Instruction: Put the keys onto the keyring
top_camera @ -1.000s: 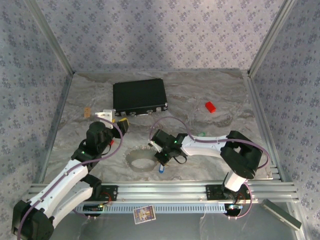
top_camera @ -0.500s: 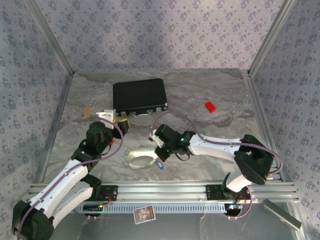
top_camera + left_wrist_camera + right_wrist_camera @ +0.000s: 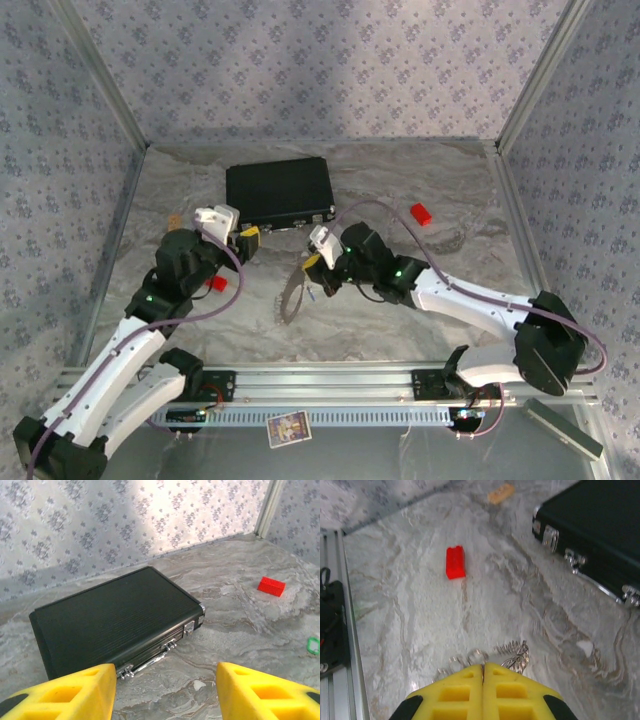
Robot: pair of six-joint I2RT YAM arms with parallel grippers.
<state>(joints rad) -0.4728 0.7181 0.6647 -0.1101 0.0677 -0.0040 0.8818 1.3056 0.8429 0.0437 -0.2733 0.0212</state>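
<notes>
Keyring (image 3: 292, 297) dangles from right fingers (image 3: 455, 694), arm outstretched; left fingers (image 3: 75, 692) apart.

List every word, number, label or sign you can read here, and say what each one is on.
No text here is readable.
The small card below the front rail: printed, but too small to read.
The black case: no label or brand visible.

closed end effector (image 3: 483, 669) on keyring chain (image 3: 514, 656)
</notes>
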